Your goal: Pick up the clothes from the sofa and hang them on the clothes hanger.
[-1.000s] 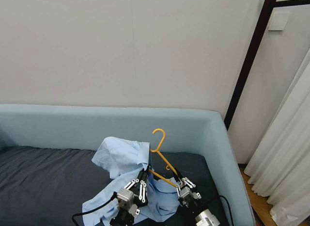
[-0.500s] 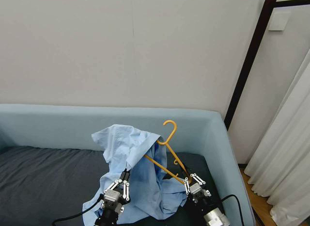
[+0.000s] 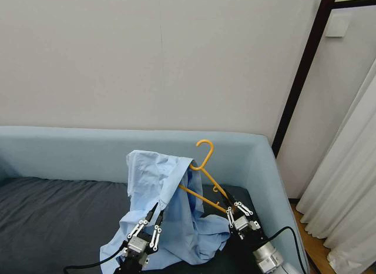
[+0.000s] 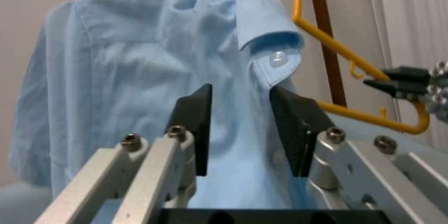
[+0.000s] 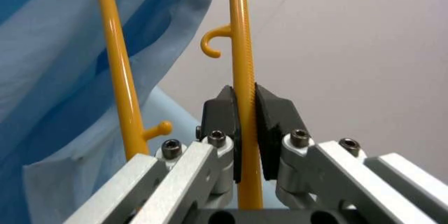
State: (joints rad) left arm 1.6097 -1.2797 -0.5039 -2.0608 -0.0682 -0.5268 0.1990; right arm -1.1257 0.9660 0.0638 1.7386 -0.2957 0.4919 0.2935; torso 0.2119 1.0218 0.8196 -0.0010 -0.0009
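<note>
A plain off-white wall [image 3: 147, 56] takes the upper half of the head view, from 9 o'clock to about 1 o'clock. It is evenly lit and carries one thin vertical line near 12 o'clock. Under it stands a sofa [image 3: 76, 150] with a light blue backrest that runs from 9 o'clock toward 4 o'clock, where its arm [image 3: 267, 180] turns forward. The seat cushion [image 3: 41, 218] at 8 o'clock is dark grey. At 2 o'clock a dark slanted post [image 3: 301, 74] rises, with a small white plate [image 3: 336, 25] just beside it. White curtains [image 3: 349, 197] hang at 4 o'clock. A narrow strip of wooden floor [image 3: 308, 241] shows between them and the sofa.
</note>
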